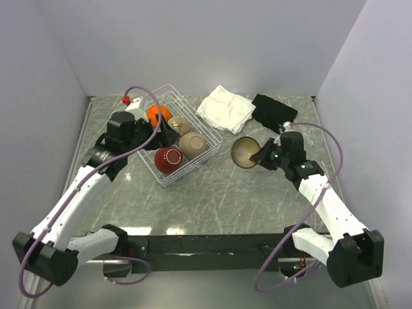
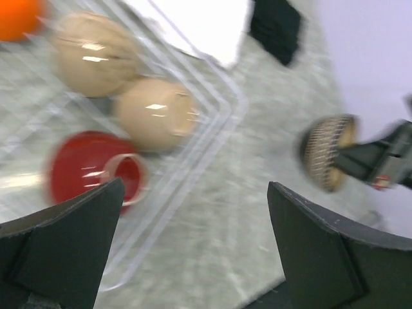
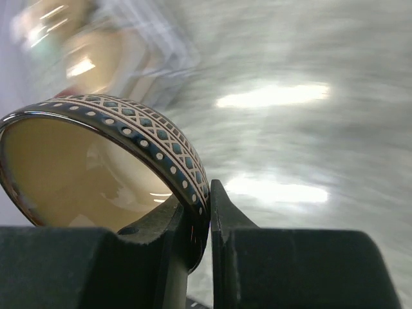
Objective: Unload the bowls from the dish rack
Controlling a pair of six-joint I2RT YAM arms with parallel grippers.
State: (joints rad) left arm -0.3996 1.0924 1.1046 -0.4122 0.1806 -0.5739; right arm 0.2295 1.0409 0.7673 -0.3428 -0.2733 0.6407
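Pinching the rim of a dark brown bowl [image 3: 84, 174] right at the lens, the right gripper [image 3: 207, 199] is clamping its two fingers on either side of the wall, one inside against the cream glaze and one outside on the diamond-patterned band. Beneath everything, the grey marbled table [image 1: 225, 193] is stretching between the pale walls. On its far left part the dish rack [image 1: 168, 95] is sitting at an angle, and four bowls are resting inside it: the orange bowl [image 1: 158, 114] at the back, the tan bowl [image 1: 179, 125] just beside it, the beige bowl [image 1: 192, 144] nearer the right rim, and the red bowl [image 1: 168, 159] toward the near corner. The left gripper [image 1: 164, 134] is hovering over the rack with its fingers spread wide and nothing between them. To the right of the rack, outside it, the brown bowl is hanging tipped on its side in the right gripper's grip; whether it is touching the table I cannot tell. Behind it a folded white cloth [image 1: 225, 108] and a black pad [image 1: 273, 109] are lying side by side.
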